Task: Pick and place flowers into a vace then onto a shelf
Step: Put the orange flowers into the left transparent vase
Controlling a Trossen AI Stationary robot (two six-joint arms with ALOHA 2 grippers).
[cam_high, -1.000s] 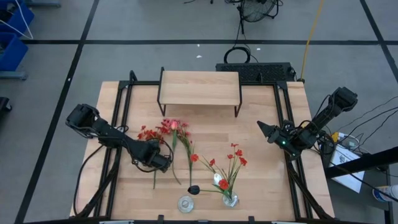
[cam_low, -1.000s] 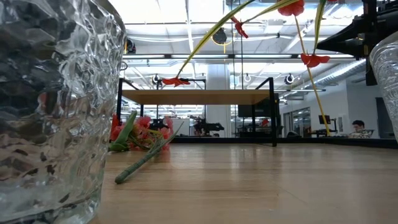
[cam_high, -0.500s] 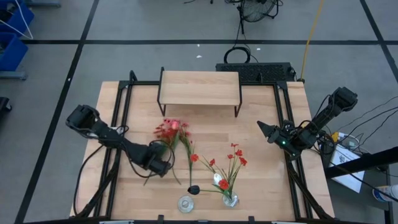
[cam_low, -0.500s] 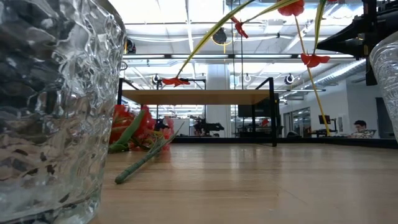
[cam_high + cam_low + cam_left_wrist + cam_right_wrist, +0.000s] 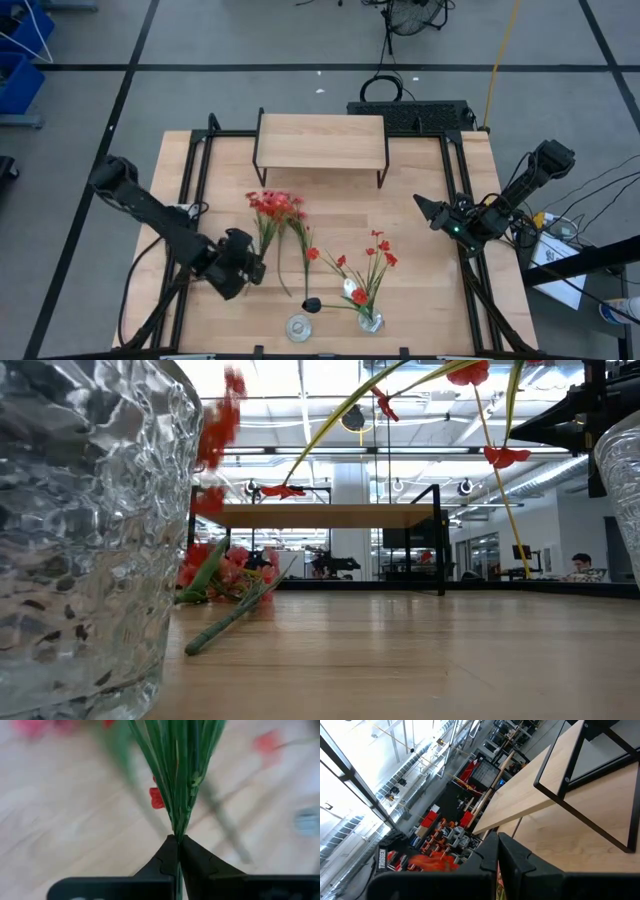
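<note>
- Left gripper (image 5: pixel 247 268) over the near-left part of the table (image 5: pixel 420 300), fingers clenched on the gathered green stalks of a bunch of flowers (image 5: pixel 272 210); red heads fanned toward the shelf (image 5: pixel 322 140), seemingly raised off the wood, with red blossoms high in the low view.
- In the left wrist view, stalks pinched right at the fingertips (image 5: pixel 168 854) — a narrow hold, likely to let stems pivot.
- Two glass vases at the near edge: an empty one (image 5: pixel 298 327) and, just beside it, one (image 5: pixel 371 322) already carrying red stems (image 5: pixel 372 262).
- One stem with a red blossom (image 5: pixel 301 240) flat on the table between bunch and vases.
- Right gripper (image 5: pixel 428 210) parked near the right edge, well apart from everything; tips meeting in its wrist view, holding nothing.
- Best handling, as a judgement: lift until the cut ends hang free, tip the bunch nearer upright, centre the ends above the empty vase's mouth, lower slowly — release only once well inside.
- Risks: snagging the lying stem, or nudging either vase.
</note>
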